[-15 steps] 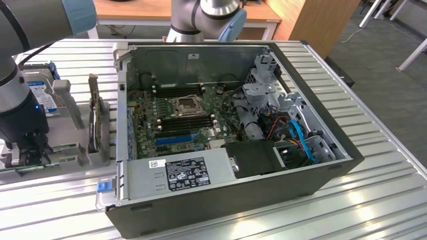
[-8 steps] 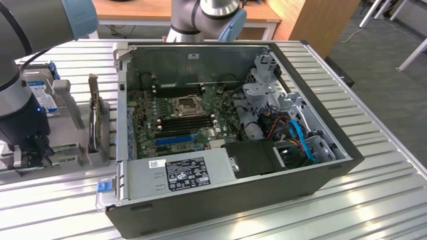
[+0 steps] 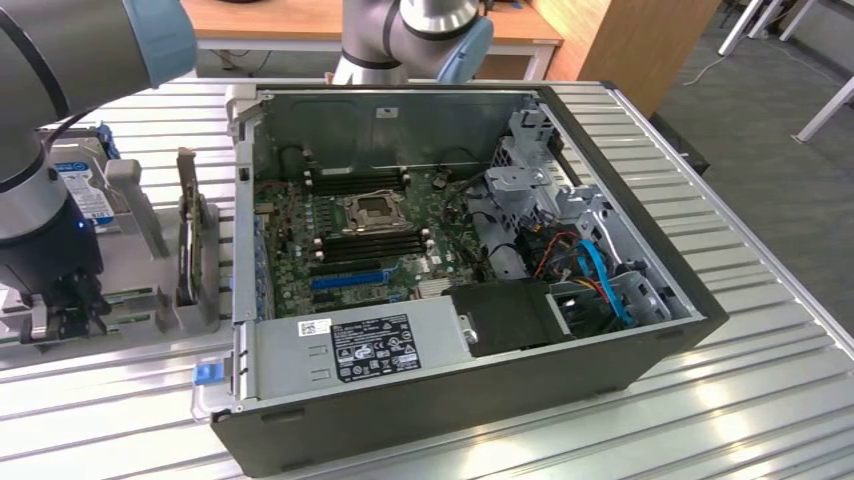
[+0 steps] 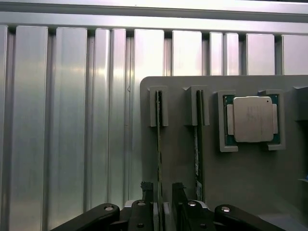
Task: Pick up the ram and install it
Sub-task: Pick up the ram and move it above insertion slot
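The ram (image 4: 159,139) stands on edge in a slot of a grey holder (image 4: 240,183), seen as a thin green strip. A second stick (image 4: 197,144) stands on edge in the neighbouring slot. My gripper (image 4: 162,188) is open just above the first stick, with one of its dark fingers (image 4: 147,188) on each side of the stick's edge and a small gap left between them and it. In the exterior view the gripper (image 3: 60,312) hangs low over the holder (image 3: 134,300) at the exterior view's left, beside the open computer case (image 3: 467,420).
A silver processor (image 4: 252,119) lies in a pocket of the holder. A blue-labelled hard drive (image 3: 83,190) and an upright dark card (image 3: 190,230) stand on the holder. Black memory slots (image 3: 378,241) lie on the motherboard inside the case. Everything rests on a ribbed metal table (image 3: 747,400).
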{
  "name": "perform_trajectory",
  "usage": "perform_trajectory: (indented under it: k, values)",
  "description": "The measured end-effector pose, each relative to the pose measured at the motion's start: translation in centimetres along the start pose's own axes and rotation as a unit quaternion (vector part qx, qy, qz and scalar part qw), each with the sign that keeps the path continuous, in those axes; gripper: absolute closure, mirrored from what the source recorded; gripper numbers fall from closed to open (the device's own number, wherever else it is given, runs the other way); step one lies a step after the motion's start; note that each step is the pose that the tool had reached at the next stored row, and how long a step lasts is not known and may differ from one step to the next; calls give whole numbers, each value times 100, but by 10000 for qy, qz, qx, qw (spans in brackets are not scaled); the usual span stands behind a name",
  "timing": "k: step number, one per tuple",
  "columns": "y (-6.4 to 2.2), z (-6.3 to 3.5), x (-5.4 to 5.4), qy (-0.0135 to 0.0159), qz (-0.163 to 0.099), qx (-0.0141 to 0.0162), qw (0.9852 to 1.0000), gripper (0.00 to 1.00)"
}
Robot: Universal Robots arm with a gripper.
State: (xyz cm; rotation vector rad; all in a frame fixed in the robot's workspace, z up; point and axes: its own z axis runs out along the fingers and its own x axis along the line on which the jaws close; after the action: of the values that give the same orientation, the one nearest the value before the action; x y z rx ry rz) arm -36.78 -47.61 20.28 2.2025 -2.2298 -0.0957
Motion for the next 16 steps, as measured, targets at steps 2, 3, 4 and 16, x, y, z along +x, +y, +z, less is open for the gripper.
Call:
perform_trajectory:
  k: [2,3,4,16]
  values:
    - [-1,15,1,0,0,0,10000,70]
    - [-1,23,1,0,0,0,10000,70]
    - [-1,30,1,0,0,0,10000,70]
    - [-2,47,2,-1,0,1,10000,70]
